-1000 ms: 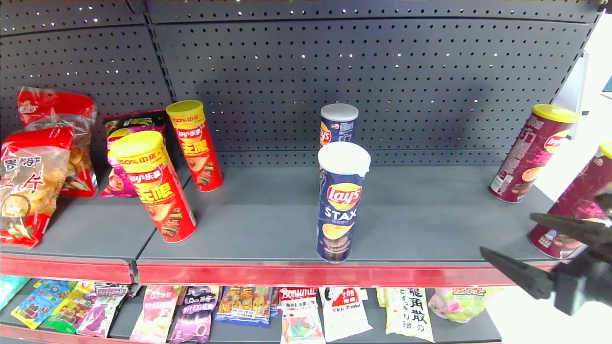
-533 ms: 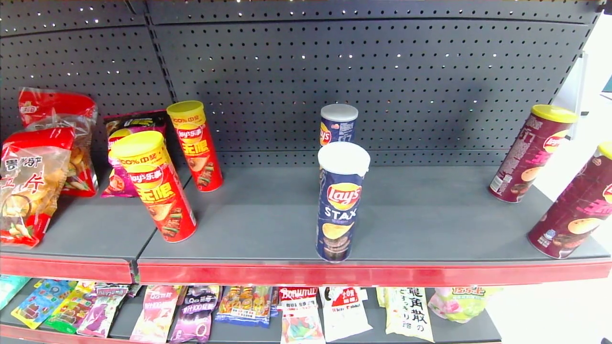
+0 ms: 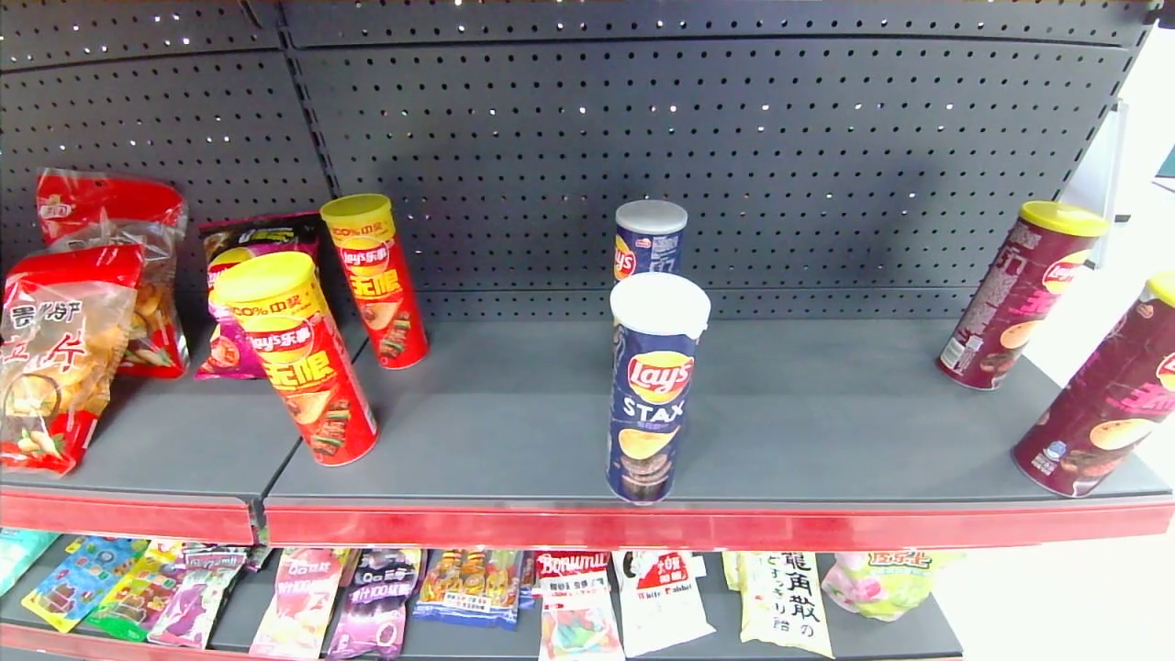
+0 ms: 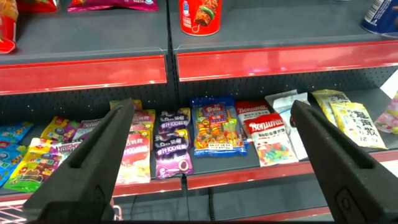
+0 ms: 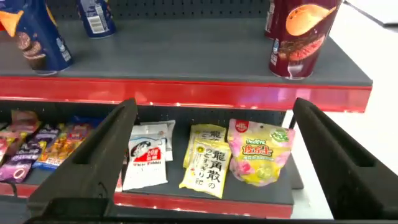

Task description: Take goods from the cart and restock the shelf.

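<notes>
Upper shelf [image 3: 826,413]: grey, w/ red front lip [image 3: 716,530] & pegboard back [image 3: 734,138].

Far left on it, two red snack bags [image 3: 64,349], one behind the other, both leaning. Just right of them a purple bag [image 3: 240,266] stands against the pegboard.

Next come two red cans w/ yellow lids. The near red can [image 3: 298,367] sits close to the lip, by the seam btwn the two shelf boards. The far red can [image 3: 376,275] is behind it & a bit right, covering the purple bag's right edge. The two cans are apart & upright.

Centre: near blue can [image 3: 654,404], white lid, right at the lip. The far blue can [image 3: 650,240] is straight behind it near the pegboard, its lower part blocked by the near one.

Right end: far maroon can [image 3: 1019,294], yellow lid, toward the back. The near maroon can [image 3: 1102,395] is at the front right corner, cut by the frame edge.

Lower shelf [image 3: 900,629]: a row of flat candy packets [image 3: 459,588] lies across it.

Left gripper [image 4: 211,104]: fingers spread wide, holds nothing. It's out in front of the lower shelf's left-centre part, w/ packets seen beyond, btwn its fingers.

Right gripper [image 5: 214,102]: likewise wide open & holding nothing, in front of the lower shelf's right part. The near maroon can stands on the upper shelf beyond it.
</notes>
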Robot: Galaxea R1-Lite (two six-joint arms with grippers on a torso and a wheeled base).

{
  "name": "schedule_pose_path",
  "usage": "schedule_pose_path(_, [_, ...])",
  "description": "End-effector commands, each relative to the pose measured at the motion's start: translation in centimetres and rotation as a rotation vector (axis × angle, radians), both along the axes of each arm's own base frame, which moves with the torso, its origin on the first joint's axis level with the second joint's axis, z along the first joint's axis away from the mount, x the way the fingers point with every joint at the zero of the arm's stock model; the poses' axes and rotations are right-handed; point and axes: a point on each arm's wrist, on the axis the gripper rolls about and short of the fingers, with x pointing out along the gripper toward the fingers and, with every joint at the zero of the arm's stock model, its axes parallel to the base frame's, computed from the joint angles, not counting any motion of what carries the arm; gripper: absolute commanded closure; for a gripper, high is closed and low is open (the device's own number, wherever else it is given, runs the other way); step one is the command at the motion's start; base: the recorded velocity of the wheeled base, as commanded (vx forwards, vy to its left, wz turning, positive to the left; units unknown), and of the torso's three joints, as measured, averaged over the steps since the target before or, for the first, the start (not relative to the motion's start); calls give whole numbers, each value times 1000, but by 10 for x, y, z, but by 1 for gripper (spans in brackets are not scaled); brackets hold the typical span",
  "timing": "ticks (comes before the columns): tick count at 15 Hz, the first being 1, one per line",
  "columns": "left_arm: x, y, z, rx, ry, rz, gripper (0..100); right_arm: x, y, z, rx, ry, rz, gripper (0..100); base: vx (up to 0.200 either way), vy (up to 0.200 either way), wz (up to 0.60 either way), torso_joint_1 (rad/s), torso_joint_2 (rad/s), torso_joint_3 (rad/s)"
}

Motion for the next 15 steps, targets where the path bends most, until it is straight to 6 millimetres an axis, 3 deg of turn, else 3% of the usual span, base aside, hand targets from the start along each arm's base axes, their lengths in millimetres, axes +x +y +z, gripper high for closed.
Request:
schedule_pose_path(1, [0, 0, 0, -1, 1, 0, 0, 1, 0, -4, -11, -3, 20, 0, 0, 0, 0, 0, 0, 0])
schedule_pose_path(5, [0, 0, 0, 1, 1, 2, 0, 0, -1, -4, 81, 15, -30, 0, 0, 0, 0, 0, 0, 0])
schedule_pose_path(7, [0, 0, 0, -1, 1, -1, 0, 0, -2, -4, 80, 17, -73, 0, 0, 0, 0, 0, 0, 0])
schedule_pose_path(8, [0, 0, 0, -1, 1, 2, 0, 0, -2, -4, -26, 9, -86, 0, 0, 0, 0, 0, 0, 0])
schedule_pose_path(11, [0, 0, 0, 1, 1, 2, 0, 2, 1, -9, -85, 16, 29, 0, 0, 0, 0, 0, 0, 0])
schedule_pose_path(13, [0, 0, 0, -1, 1, 2, 0, 2, -2, -11, 17, 42, -80, 0, 0, 0, 0, 0, 0, 0])
schedule_pose_path(15, [0, 0, 0, 1, 1, 0, 0, 2, -2, -11, -10, 42, -76, 0, 0, 0, 0, 0, 0, 0])
